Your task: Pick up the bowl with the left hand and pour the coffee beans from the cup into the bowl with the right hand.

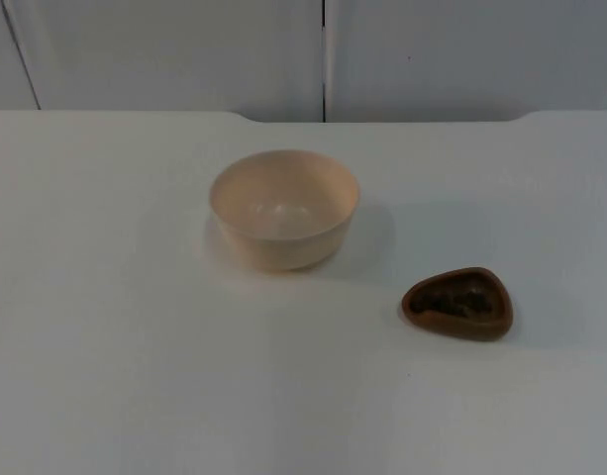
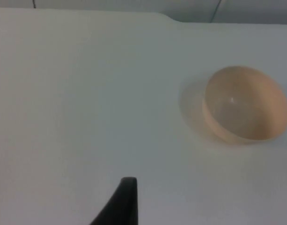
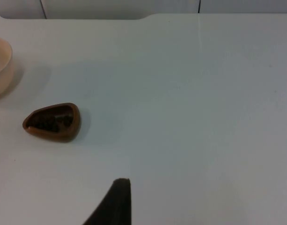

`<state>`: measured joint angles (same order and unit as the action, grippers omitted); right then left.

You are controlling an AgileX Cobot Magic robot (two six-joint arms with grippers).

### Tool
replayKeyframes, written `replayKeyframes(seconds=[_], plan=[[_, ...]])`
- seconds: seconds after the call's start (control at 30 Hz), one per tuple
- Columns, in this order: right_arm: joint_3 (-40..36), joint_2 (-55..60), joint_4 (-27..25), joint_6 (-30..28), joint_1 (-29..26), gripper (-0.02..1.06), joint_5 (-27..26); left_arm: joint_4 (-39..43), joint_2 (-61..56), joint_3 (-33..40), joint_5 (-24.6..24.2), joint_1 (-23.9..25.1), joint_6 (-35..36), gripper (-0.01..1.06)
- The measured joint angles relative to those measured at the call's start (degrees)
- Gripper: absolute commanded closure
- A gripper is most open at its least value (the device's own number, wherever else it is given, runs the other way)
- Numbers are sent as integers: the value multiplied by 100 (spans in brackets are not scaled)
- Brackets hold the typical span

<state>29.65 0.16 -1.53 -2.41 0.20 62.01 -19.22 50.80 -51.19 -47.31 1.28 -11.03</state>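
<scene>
A cream bowl (image 1: 283,208) stands upright and empty near the middle of the white table. To its right and nearer the front sits a small brown cup (image 1: 458,302) with rounded corners, holding dark coffee beans. My left gripper (image 2: 123,202) waits well to the left of the bowl (image 2: 246,103), above bare table. My right gripper (image 3: 116,204) waits to the right of the cup (image 3: 53,122), with the bowl's edge (image 3: 0,65) beyond it. Neither gripper touches anything.
The white table (image 1: 105,376) ends at the grey partition wall (image 1: 184,49) behind the bowl. A notch in the table's back edge (image 1: 382,117) lies behind the bowl. Bare table surrounds both objects.
</scene>
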Motion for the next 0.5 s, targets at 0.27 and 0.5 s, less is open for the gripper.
replayKeyframes(seconds=[0.27,0.5], plan=[[0,0,0,0,0,-1,0,-308,302,-23,21,0,-248,6],[0,0,0,0,0,-1,0,-616,480,-37,124,0,-535,6]])
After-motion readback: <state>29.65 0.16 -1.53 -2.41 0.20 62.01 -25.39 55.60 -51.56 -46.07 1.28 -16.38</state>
